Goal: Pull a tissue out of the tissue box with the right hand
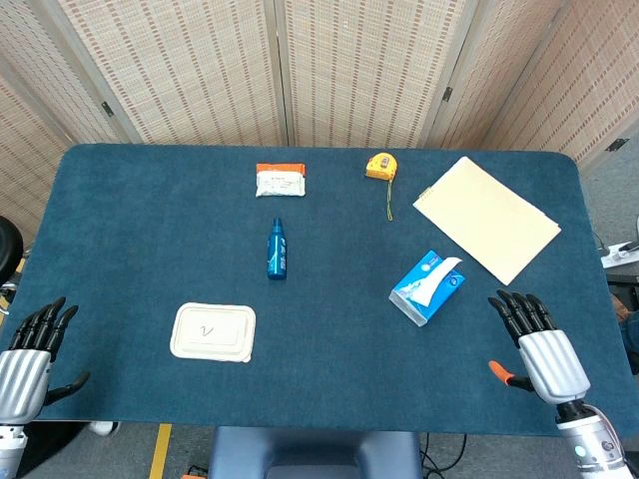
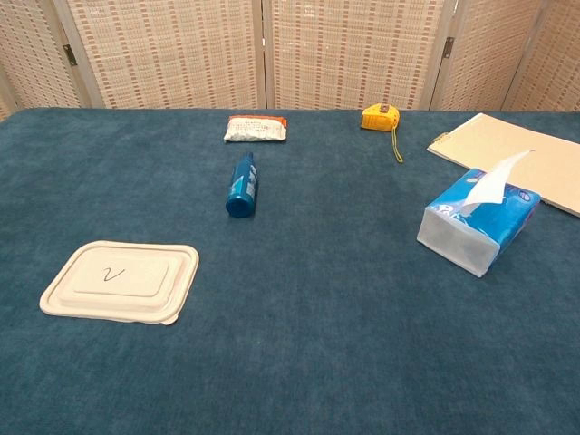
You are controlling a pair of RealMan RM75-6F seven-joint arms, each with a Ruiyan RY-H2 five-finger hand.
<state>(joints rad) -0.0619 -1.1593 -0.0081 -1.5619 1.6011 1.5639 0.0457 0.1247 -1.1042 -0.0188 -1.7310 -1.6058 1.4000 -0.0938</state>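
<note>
right hand: my right hand (image 1: 539,351) hovers at the surface's (image 1: 339,329) near edge, about 4 o'clock, fingers spread wide and straight, holding nothing.
left hand: my left hand (image 1: 30,349) sits off the edge at 8 o'clock, fingers apart, empty too.
tissue box: the tissue box (image 1: 427,287) lies just toward 10 o'clock from my right hand, well short of contact, turned at an angle.
tissue: a white tissue (image 2: 494,181) pokes up out of the box's top slot, leaning toward 1 o'clock.
risk, box: the box looks light and soft-walled; if I pull sideways, I reckon the whole box drags or lifts with the tissue.
risk, grasp: the tuft is thin; a pinch too high may tear it or slip off.
risk, folder: the tan folder (image 1: 486,218) sits just past the box at 1 o'clock; an overreach could nudge it.
lidded container: the white lidded container (image 1: 213,331) at 7 o'clock is closed; contents hidden.
bottle: the blue bottle (image 1: 277,249) lies on its side near centre, capped; contents unseen.
</note>
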